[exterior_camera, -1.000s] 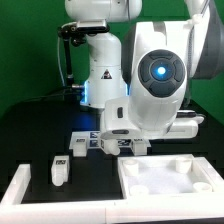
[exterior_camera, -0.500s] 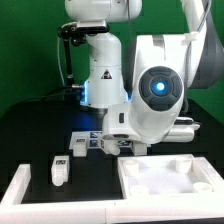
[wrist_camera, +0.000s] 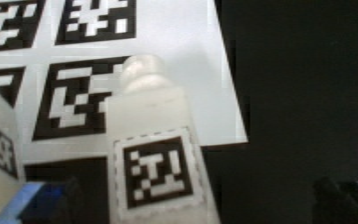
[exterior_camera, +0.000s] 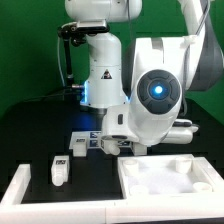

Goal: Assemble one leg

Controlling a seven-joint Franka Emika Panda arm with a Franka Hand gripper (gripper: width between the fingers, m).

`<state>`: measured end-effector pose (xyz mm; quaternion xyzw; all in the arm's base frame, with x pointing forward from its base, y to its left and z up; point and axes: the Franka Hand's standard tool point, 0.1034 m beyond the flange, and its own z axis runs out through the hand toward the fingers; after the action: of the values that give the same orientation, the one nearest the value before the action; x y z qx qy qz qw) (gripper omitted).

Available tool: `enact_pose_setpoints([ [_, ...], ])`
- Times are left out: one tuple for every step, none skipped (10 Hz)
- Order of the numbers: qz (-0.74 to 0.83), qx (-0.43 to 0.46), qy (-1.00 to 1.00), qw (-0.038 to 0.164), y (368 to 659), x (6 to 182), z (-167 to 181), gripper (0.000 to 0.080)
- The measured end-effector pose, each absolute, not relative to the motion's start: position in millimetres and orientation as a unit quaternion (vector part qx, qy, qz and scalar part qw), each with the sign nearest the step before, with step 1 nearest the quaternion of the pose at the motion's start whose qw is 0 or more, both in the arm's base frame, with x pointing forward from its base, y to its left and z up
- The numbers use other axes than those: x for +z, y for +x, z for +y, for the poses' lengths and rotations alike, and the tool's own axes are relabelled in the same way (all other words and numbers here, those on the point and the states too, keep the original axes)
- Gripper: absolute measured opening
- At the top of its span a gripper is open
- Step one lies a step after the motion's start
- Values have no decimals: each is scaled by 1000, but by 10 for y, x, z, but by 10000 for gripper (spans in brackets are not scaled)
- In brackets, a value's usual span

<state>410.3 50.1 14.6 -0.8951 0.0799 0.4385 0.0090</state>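
Table leg (wrist_camera: 153,140) lies close under the wrist, its long axis pointing threaded tip first over the marker board (wrist_camera: 194,60). Can't tell how wide the gripper is or whether it holds the leg; the fingers are unclear.

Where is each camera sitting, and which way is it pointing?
Exterior view: sits off the arm and faces the arm and its base across the black table; the arm's big joint fills the middle.
Wrist view: rides on the wrist and looks down at a white leg over the marker board; of the robot, only two dark fingertips show, set wide of the leg.
Shared: the marker board, which the arm partly hides in the exterior view.
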Motion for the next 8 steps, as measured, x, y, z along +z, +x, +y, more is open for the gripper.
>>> enact_pose_setpoints([
  [81, 440, -894, 6, 4083, 113, 499, 649],
  [82, 440, -894, 6, 4088, 115, 490, 649],
  [83, 440, -894, 6, 4087, 114, 487, 614],
  [83, 440, -894, 6, 4087, 114, 485, 614],
  [83, 440, -894, 6, 4087, 114, 483, 433],
  [83, 440, -894, 6, 4087, 115, 481, 433],
  [83, 440, -894, 6, 4088, 116, 481, 285],
  [83, 440, -894, 6, 4088, 117, 481, 285],
])
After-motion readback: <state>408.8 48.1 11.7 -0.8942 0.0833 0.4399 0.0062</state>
